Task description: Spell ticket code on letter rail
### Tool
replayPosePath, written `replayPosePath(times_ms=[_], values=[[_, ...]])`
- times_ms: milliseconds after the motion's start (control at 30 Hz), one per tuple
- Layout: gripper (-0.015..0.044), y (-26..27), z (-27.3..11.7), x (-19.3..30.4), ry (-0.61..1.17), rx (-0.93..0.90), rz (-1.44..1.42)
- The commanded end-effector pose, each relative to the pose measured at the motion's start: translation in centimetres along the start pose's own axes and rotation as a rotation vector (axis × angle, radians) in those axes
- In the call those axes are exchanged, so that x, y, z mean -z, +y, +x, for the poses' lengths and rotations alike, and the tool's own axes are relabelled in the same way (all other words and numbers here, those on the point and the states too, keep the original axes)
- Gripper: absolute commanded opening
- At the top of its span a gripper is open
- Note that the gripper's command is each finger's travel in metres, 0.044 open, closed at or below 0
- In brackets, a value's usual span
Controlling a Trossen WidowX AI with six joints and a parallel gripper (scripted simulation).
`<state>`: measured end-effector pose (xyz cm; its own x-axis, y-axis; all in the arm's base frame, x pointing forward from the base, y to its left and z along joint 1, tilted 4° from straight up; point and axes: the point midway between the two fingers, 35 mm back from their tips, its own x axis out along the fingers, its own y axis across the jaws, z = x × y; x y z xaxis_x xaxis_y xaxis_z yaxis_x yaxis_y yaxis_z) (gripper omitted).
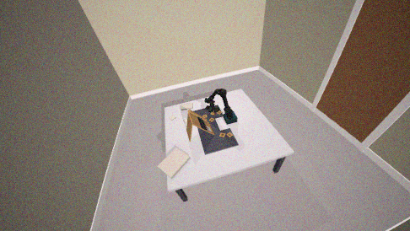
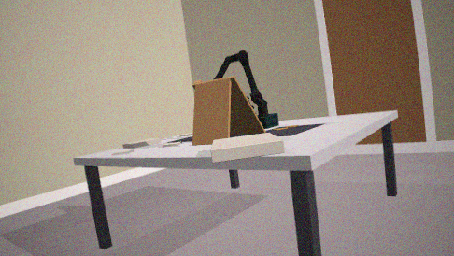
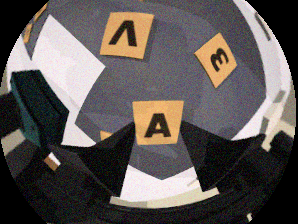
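Note:
My gripper (image 3: pixel 157 124) is shut on the A tile (image 3: pixel 158 111), an orange square with a black A, over the dark mat (image 3: pixel 165 75) (image 1: pixel 215 144). A tile like an upside-down V (image 3: pixel 127 35) and a tile with a turned, rounded letter (image 3: pixel 217 60) lie farther off in the wrist view. Two more tiles (image 1: pixel 222 135) (image 1: pixel 229 135) lie at the mat's other end. The orange-framed board (image 1: pixel 190 126) (image 2: pixel 211 112) stands tilted beside the mat. Its rail's letters and the ticket's print are not readable.
A cream slab (image 1: pixel 174 162) (image 2: pixel 248 149) lies near the table corner. A small pale block (image 1: pixel 186 106) lies at the far edge, with a small tan piece (image 1: pixel 173 118) near it. The dark teal arm base (image 1: pixel 230 117) (image 2: pixel 271 120) stands beside the mat.

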<state>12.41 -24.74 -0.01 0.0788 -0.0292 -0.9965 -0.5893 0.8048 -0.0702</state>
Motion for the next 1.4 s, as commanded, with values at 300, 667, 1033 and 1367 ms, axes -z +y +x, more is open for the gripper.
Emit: replayPosePath(times_ms=[300, 667, 1033, 1367], values=[[0.0000, 0.0, -0.7, 0.0, 0.004, 0.004, 0.003], [0.0000, 0.0, -1.3, -0.1, 0.004, 0.004, 0.003], [0.0000, -0.1, -1.5, -0.2, 0.004, 0.009, 0.011], [0.0000, -1.6, -2.3, -1.0, 0.030, 0.068, 0.087]])
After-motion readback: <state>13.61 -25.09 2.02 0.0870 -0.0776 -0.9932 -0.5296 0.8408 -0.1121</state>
